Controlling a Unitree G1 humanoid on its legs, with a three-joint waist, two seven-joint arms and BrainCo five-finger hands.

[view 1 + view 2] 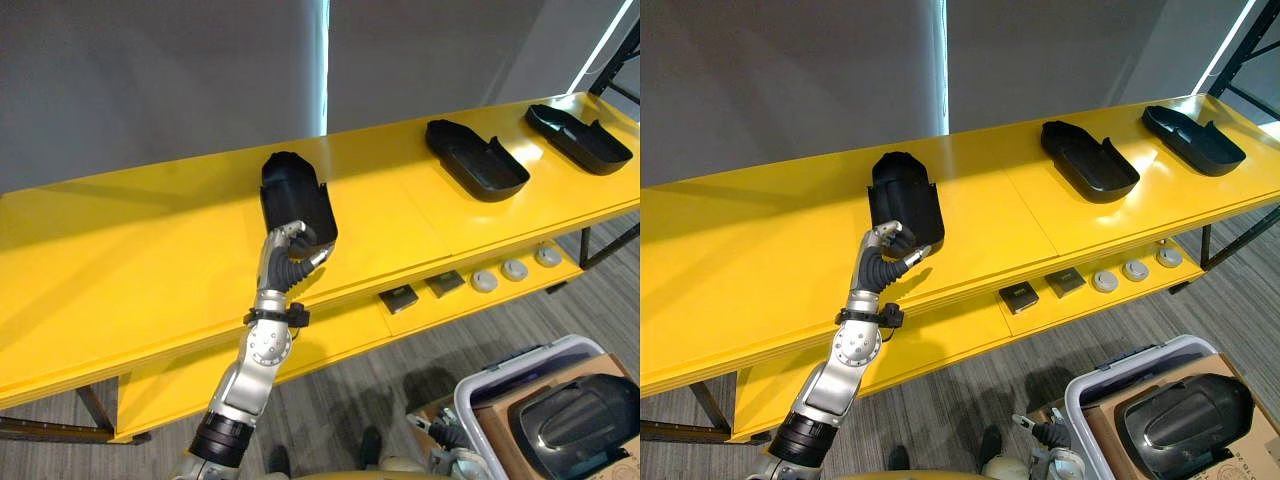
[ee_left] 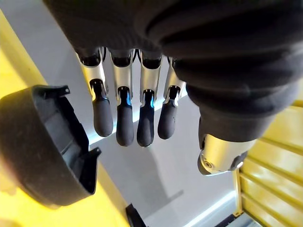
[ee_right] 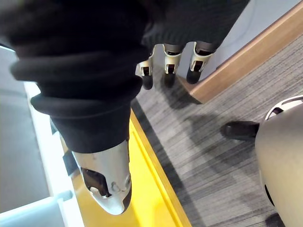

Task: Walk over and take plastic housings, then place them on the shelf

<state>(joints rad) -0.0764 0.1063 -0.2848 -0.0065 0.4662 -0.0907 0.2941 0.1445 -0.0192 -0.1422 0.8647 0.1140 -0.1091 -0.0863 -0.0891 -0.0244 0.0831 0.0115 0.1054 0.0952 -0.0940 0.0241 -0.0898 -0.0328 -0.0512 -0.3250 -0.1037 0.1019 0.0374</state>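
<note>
A black plastic housing [image 1: 295, 198] lies open side up on the yellow shelf's top board [image 1: 130, 260], near its front edge. My left hand [image 1: 291, 258] is raised right in front of the housing's near end, fingers straight and open, holding nothing. In the left wrist view the fingers [image 2: 125, 124] point past the housing [image 2: 40, 142], which lies apart to one side. Two more black housings [image 1: 476, 160] [image 1: 580, 137] rest on the same board further right. My right hand [image 3: 165, 66] hangs low over the grey floor with relaxed fingers and nothing in it.
A lower yellow board [image 1: 440, 300] carries two small black squares [image 1: 400, 298] and three round white discs [image 1: 514, 270]. At the lower right a pale tote [image 1: 520, 375] holds a cardboard box with another black housing [image 1: 575, 420]. A grey wall stands behind the shelf.
</note>
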